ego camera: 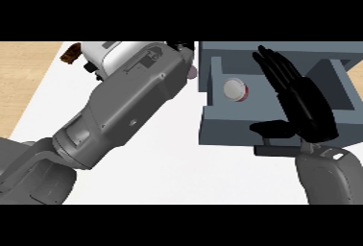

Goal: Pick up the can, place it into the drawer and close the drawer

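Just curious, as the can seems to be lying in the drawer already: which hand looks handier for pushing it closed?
Probably the right hand: it hangs open over the drawer, thumb near the front panel, beside the can. The left forearm stretches away over the counter, its hand mostly unseen.

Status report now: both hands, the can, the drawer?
Right hand open, fingers straight, over drawer front. Left hand mostly out of view past the top edge. Can upright inside open drawer. Nothing seen blocking closing.
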`<action>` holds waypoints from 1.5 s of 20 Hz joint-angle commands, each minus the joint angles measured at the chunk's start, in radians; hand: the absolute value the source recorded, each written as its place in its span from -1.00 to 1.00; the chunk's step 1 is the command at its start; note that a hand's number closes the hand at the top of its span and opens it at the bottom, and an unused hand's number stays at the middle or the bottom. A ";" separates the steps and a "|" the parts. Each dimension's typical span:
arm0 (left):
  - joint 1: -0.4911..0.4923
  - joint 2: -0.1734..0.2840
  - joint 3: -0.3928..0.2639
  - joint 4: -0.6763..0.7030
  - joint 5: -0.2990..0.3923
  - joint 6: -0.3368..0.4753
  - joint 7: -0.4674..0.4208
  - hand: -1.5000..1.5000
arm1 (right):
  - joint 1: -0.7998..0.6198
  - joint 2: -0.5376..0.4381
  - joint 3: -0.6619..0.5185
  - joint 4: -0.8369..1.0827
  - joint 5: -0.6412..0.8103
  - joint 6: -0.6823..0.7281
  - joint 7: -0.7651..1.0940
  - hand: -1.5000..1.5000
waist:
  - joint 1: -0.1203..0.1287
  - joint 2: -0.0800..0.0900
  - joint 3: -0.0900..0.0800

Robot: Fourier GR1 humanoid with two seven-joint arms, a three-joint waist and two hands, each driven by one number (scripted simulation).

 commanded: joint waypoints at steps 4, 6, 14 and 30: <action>0.084 0.082 -0.017 -0.121 -0.045 0.010 0.049 -1.00 | -0.140 -0.010 0.015 0.351 0.156 -0.170 -0.046 -1.00 | 0.012 -0.003 0.000; 0.061 0.107 -0.008 -0.149 -0.050 0.038 0.088 -1.00 | -0.208 0.004 -0.010 0.467 0.171 -0.210 -0.030 -1.00 | 0.014 -0.001 0.001; 0.144 0.233 0.008 -0.273 -0.090 0.008 0.146 -1.00 | -0.326 0.022 -0.023 0.803 0.282 -0.416 -0.039 -1.00 | 0.012 0.002 0.001; 0.212 0.263 0.026 -0.416 -0.139 0.057 0.211 -1.00 | -0.583 -0.010 -0.164 1.269 0.328 -0.770 -0.070 -1.00 | 0.038 0.022 0.002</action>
